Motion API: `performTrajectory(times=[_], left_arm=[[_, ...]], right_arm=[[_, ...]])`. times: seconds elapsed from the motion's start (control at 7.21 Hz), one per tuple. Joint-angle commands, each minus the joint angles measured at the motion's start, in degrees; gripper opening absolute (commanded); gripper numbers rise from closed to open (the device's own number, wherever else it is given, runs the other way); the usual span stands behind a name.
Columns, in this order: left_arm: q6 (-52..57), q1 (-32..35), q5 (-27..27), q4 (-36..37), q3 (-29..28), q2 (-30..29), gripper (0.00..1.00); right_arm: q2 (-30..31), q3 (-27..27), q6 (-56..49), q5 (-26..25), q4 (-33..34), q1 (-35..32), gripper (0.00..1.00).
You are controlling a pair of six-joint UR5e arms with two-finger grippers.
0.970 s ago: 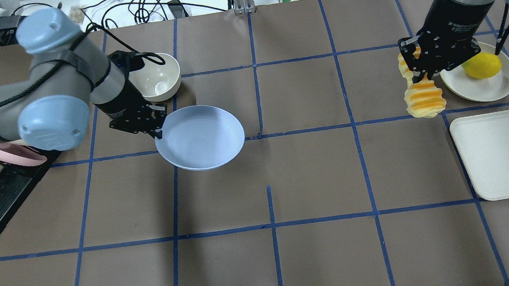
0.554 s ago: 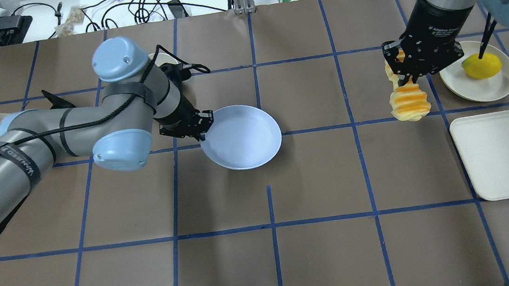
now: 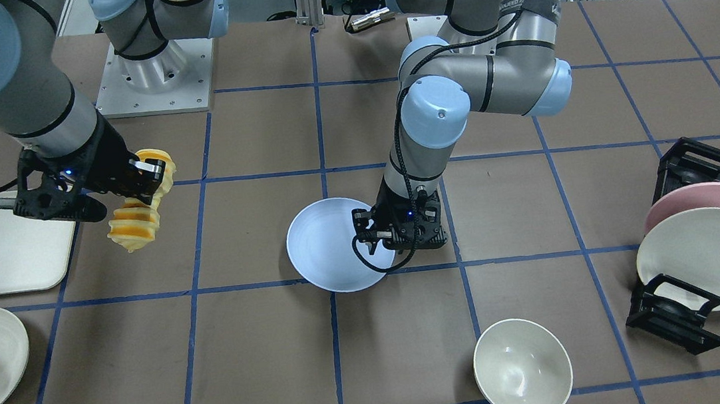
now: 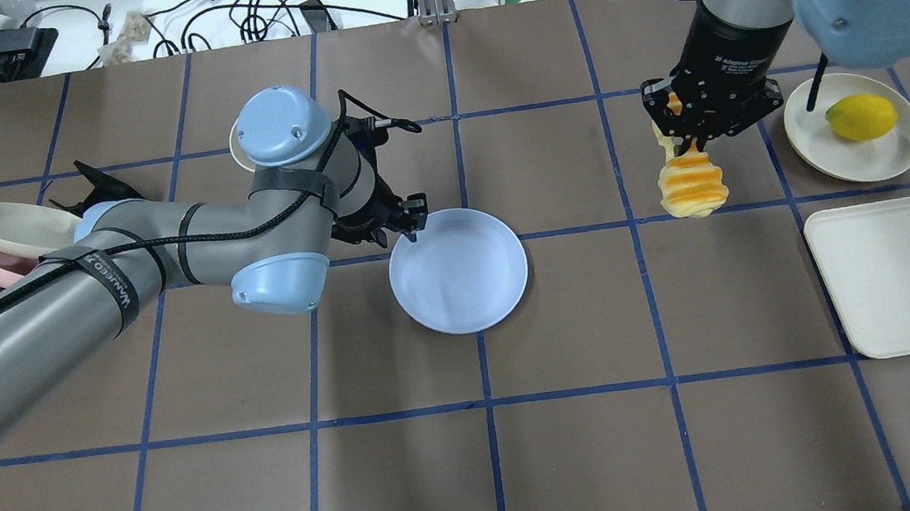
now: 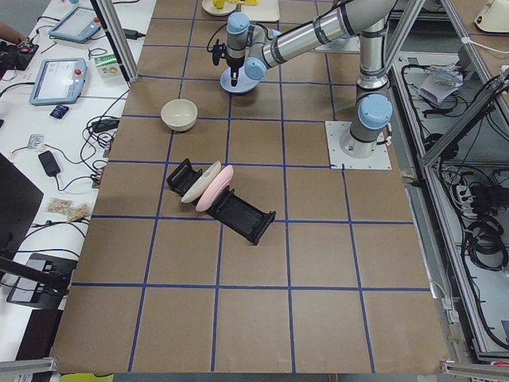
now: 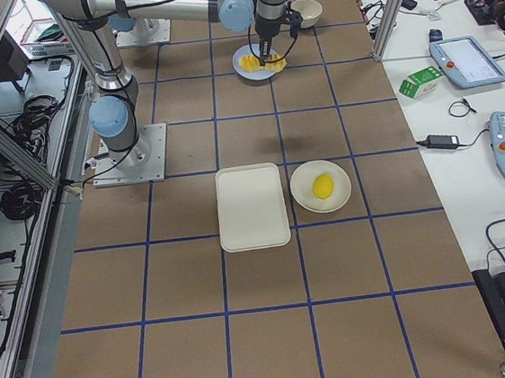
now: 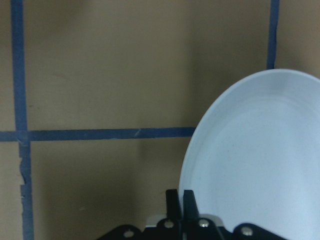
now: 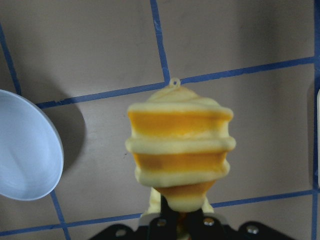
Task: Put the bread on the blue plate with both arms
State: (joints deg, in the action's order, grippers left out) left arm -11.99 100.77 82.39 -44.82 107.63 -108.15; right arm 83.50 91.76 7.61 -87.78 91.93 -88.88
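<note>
Motion has brought both halves inward: the left gripper [image 4: 412, 228], letting go of the rim of the blue plate [image 4: 461, 280] beside it, now sits mid-worktop [image 4: 573, 444], and the right gripper [image 4: 691, 148], pinching the bread [image 4: 693, 191] hanging beneath it, approaches, still well apart.

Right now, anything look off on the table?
The ridged orange-topped bread loaf hangs nearly vertical in the right hand, not level. The round pale-blue plate is being let go by the left hand. Nothing spilled.
</note>
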Motion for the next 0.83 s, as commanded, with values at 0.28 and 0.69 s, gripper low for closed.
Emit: performTrajectory(times=[0.28,0.69], left_arm=[[9.1,-5.9,1.9,-35.1,-18.0,8.1,1.0],[16.9,-9.1,5.5,-52.6,-21.6,15.0,1.0]], right_arm=[[-5.8,0.0,7.9,0.1,8.8,-10.3,0.0],[-13.9,0.5,14.0,2.3,19.3,-18.0,0.0]])
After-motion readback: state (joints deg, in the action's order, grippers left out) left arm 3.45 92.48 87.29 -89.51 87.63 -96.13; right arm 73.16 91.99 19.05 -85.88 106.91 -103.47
